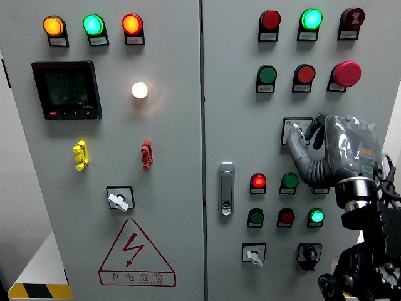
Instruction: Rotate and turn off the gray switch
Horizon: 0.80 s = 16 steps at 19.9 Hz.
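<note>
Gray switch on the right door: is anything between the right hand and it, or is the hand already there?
Nothing visible stands between them. The right hand is already at the gray switch, its fingers curled against the switch plate, partly covering it. The mushroom button above and the red lamp below sit clear of the hand.

The cabinet doors (169,188) are pale grey. The top-left lamps glow orange (53,26), green (93,24) and orange-red (131,24). A red-outlined warning triangle (136,254) carries a red lightning bolt. The robot hand (338,150) is grey and black. The mushroom button (346,73) is red.
</note>
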Tool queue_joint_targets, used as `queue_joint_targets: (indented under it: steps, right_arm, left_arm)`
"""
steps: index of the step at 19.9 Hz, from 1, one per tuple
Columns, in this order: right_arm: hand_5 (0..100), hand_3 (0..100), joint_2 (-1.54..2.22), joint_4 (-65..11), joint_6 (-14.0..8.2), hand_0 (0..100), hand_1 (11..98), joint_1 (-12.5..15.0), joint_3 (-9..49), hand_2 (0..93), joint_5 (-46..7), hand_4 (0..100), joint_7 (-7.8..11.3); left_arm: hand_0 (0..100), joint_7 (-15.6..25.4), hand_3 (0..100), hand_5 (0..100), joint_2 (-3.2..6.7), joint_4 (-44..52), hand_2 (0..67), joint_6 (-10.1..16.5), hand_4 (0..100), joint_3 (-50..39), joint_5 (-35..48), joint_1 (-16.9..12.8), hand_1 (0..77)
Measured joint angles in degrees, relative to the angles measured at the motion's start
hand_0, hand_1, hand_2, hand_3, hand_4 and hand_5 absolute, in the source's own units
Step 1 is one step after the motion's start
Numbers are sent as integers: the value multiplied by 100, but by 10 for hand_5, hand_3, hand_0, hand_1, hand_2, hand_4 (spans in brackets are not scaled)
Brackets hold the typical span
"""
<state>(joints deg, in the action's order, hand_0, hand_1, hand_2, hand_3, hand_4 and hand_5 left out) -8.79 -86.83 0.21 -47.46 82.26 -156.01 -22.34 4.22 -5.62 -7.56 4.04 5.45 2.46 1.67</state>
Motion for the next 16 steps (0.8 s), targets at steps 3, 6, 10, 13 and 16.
queue_joint_targets:
  steps: [3,6,10,13,16]
  right_arm:
    - [914,832,0,0,-4,684,362,0,-7,699,0,968,-13]
    - [914,832,0,0,-4,689,361,0,-8,704,0,967,-15]
    - [914,834,0,0,-4,694,363,0,-9,709,-2,966,-23]
    - [915,838,0,0,-4,692,369,0,-12,714,-7,967,-25]
    - [915,840,0,0,-4,695,369,0,-15,719,-7,966,-25]
  left_arm:
    - [882,0,187,109,0,0,133,0,81,0,0,0,0]
    - [882,0,187,109,0,0,133,0,81,0,0,0,0]
    - [882,0,187,109,0,0,133,0,81,-2,0,0,0]
    - [882,0,187,109,0,0,132,0,81,-2,0,0,0]
    - [881,0,187,109,0,0,132,0,81,-1,0,0,0]
